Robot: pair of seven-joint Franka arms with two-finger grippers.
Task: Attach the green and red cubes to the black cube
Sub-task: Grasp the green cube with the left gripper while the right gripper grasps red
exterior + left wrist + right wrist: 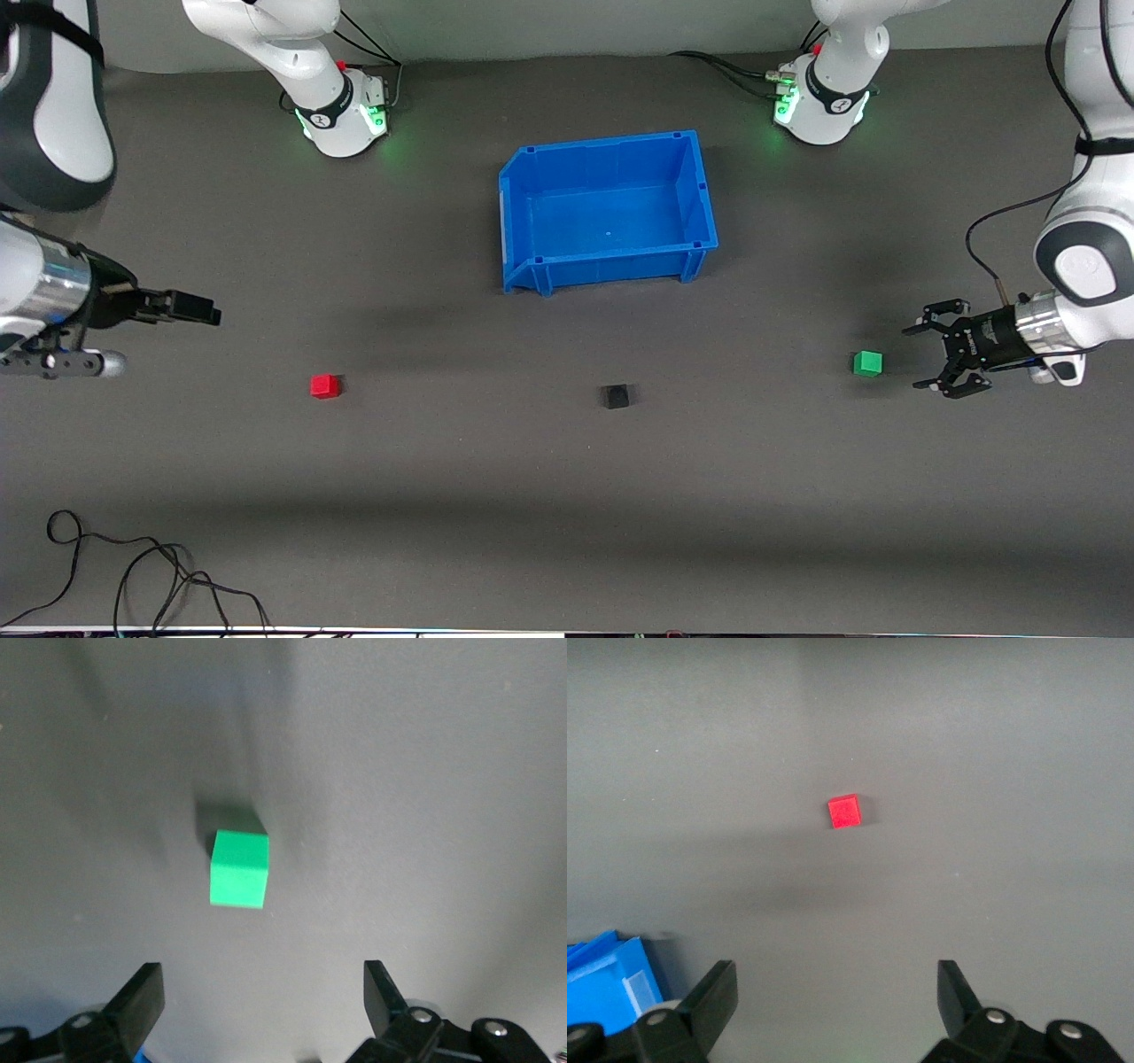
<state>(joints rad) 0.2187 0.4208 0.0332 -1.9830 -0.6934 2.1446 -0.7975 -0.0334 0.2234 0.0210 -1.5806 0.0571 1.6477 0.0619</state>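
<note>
The black cube (616, 396) sits on the grey table, nearer the front camera than the blue bin. The green cube (867, 362) lies toward the left arm's end; it shows in the left wrist view (239, 868). My left gripper (921, 356) is open and empty, low beside the green cube, apart from it. The red cube (325, 385) lies toward the right arm's end and shows in the right wrist view (844, 811). My right gripper (208, 313) hangs open and empty above the table, short of the red cube.
A blue bin (518, 190) stands empty at the table's middle between the two arm bases; its corner shows in the right wrist view (607, 979). Loose black cables (133, 576) lie at the front corner toward the right arm's end.
</note>
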